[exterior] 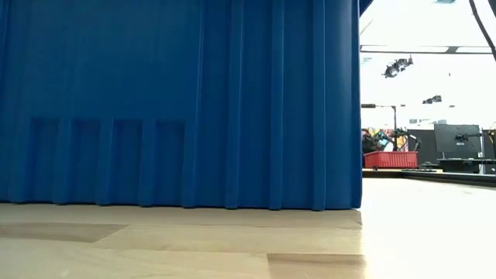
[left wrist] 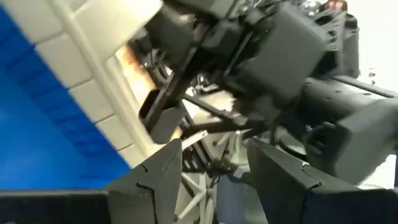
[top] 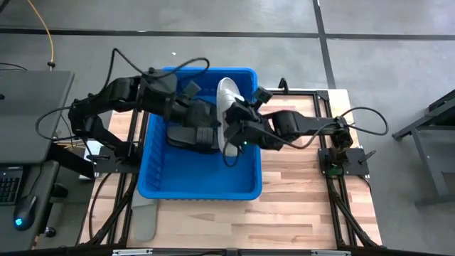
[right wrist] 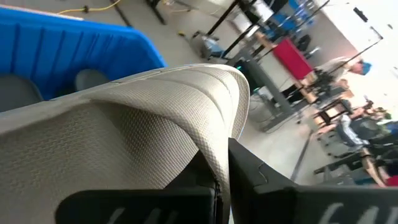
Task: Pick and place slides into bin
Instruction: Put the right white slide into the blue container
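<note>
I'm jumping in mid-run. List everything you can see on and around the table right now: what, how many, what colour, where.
light grey slide: one, light grey, held above the bin's far half by its strap
black slides: at least one, black, lying inside the bin; exact count cannot be told under the arms
grey shape: one, grey, on the table's left edge beside the bin's near corner; too little shows to say what it is
bin: one, bright blue, on the table's left half
table: one, light wood, under the bin
right gripper: shut on the light grey slide's strap, over the bin
left gripper: open, holding nothing, reaching over the bin from the left
</note>
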Controlling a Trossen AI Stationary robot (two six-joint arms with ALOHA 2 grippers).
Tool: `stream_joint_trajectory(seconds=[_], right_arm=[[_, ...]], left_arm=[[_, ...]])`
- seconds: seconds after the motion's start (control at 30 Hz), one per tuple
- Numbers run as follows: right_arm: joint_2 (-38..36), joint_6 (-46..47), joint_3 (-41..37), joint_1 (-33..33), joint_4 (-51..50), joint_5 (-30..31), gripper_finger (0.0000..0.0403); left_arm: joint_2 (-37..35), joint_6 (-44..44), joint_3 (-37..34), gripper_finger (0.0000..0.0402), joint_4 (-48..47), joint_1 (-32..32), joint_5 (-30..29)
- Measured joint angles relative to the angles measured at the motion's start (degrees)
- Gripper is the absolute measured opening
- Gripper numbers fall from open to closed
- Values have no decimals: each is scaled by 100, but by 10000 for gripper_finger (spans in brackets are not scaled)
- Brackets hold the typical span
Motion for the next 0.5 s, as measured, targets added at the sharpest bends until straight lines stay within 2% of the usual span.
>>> stream_joint_trajectory(seconds=[0.23,0.37,0.5], right_arm=[[-336,187,7,432,-187,667,0],[-554,529,7,645,-777,864,0],[-676,722,7,721,-921,744,0]], left_arm=[[139,123,10,173,-550,5,64],[166,331,-1,173,-587,9,532],[172,-69,9,173,-273,7,1035]])
